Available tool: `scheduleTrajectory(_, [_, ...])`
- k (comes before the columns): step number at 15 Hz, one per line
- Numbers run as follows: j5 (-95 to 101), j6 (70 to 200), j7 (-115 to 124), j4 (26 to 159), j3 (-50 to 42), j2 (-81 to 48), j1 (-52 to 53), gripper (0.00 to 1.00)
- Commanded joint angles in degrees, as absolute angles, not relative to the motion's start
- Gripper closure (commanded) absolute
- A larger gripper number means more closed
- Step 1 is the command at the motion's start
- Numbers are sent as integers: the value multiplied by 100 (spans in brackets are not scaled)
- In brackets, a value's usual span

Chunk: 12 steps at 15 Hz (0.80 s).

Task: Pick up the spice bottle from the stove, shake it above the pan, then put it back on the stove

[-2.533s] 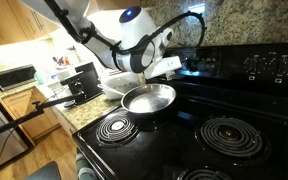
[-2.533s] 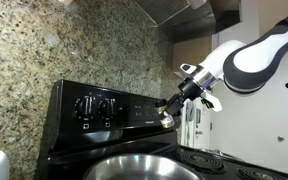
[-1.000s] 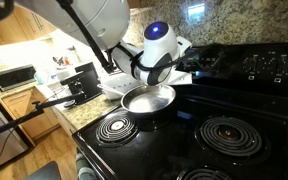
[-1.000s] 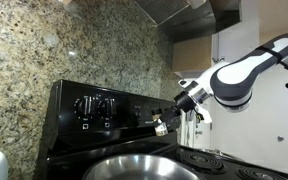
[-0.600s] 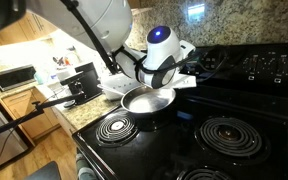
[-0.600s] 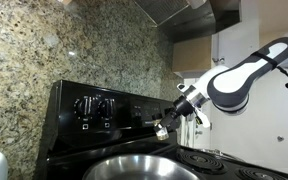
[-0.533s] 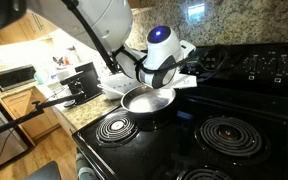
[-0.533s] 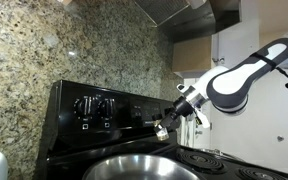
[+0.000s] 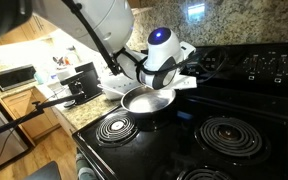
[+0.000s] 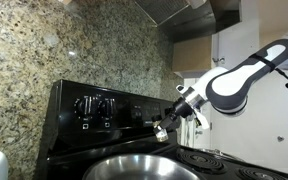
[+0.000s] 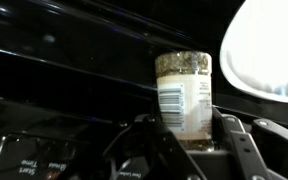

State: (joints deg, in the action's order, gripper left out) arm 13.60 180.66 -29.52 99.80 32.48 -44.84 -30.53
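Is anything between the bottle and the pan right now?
No. In the wrist view only a narrow strip of black stove shows between the spice bottle and the pan; they are apart.

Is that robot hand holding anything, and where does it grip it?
Yes. The gripper holds the spice bottle, its fingers pressed on opposite sides of the end nearest the wrist; the labelled body and far end stick out free.

Speckled granite backsplash (image 10: pixel 84 55), range hood (image 10: pixel 184 14) overhead. Microwave (image 9: pixel 14 77) sits off to the side above wooden cabinets (image 9: pixel 24 108). Granite worktop (image 9: pixel 82 117), wood floor (image 9: pixel 46 152).
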Motion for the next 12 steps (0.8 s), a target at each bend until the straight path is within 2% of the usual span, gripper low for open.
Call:
scheduleTrajectory(1, [1360, 18066, -2952, 9980, 3249, -4485, -3053, 57])
scheduleTrajectory(3, [1360, 18066, -2952, 9980, 3251, -4485, -3054, 57])
scheduleTrajectory(4, [1376, 18077, -3005, 9988, 3378, -4498, -3121, 82])
scheduleTrajectory(6, [1352, 18162, -3050, 9969, 3627, -4638, -3272, 82])
scheduleTrajectory(12, [1296, 18169, -2910, 9874, 3534, -4875, -3294, 82])
